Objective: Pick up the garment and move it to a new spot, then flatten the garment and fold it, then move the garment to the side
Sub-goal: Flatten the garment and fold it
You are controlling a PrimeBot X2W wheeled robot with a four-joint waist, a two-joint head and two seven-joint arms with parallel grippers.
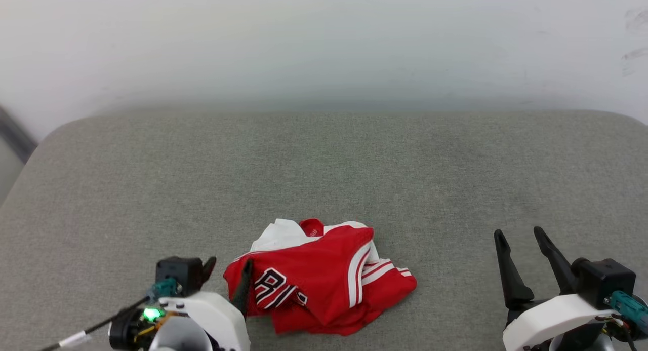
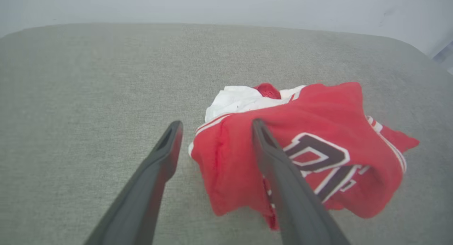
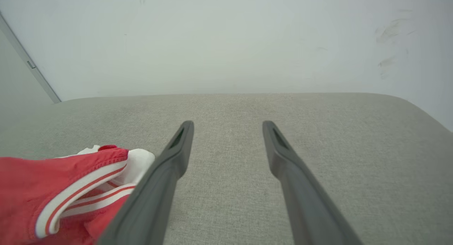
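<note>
The garment (image 1: pixel 324 277) lies crumpled in a heap near the front edge of the grey padded surface (image 1: pixel 324 158), red with white sleeve parts, striped trim and black white-outlined letters showing. My left gripper (image 1: pixel 228 274) is open at the heap's left edge. In the left wrist view the garment (image 2: pixel 318 146) has its left edge between the spread fingers of that gripper (image 2: pixel 216 126), and one finger (image 2: pixel 283 174) crosses over the red cloth. My right gripper (image 1: pixel 519 234) stands open to the right of the heap, apart from it. The right wrist view has this gripper (image 3: pixel 228 124) over bare surface, the garment (image 3: pixel 53 188) at lower left.
A white wall (image 1: pixel 324 42) rises behind the surface's rounded far edge. A grey strip (image 1: pixel 15 133) runs down at the far left. Bare grey fabric stretches behind the heap and on both sides of it.
</note>
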